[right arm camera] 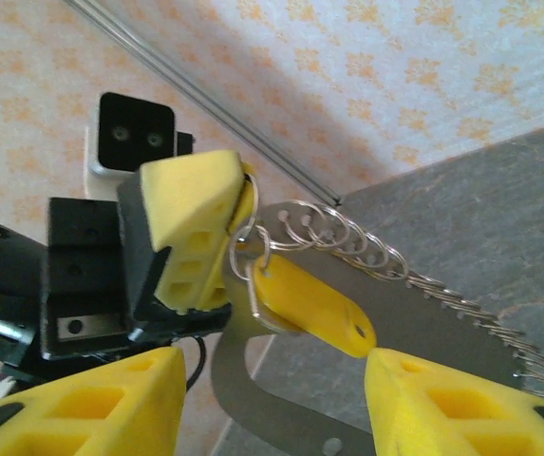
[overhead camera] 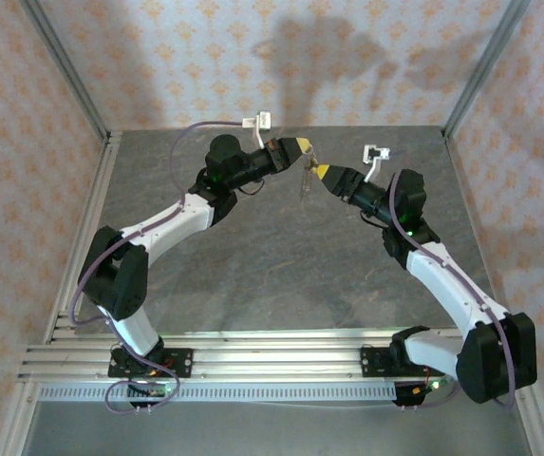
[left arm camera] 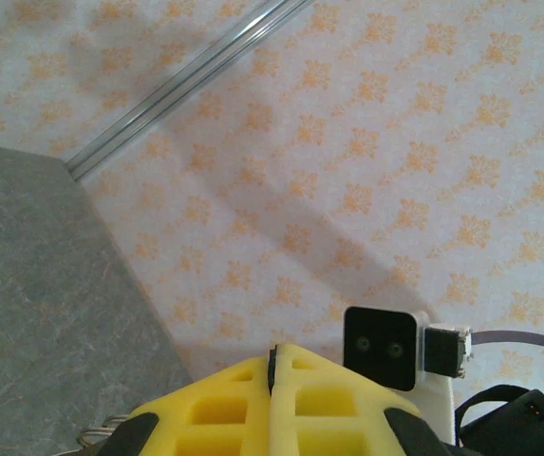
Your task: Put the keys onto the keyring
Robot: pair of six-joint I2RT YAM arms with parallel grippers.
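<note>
The left gripper (right arm camera: 234,223) is pinching the keyring (right arm camera: 376,255) tight. The key (right arm camera: 309,309) is dangling just below that gripper, and the right gripper (right arm camera: 273,369) is half open beneath. The key is likely handling light, slick and swingy, so the flat yellow tag is offering the surest hold.
</note>
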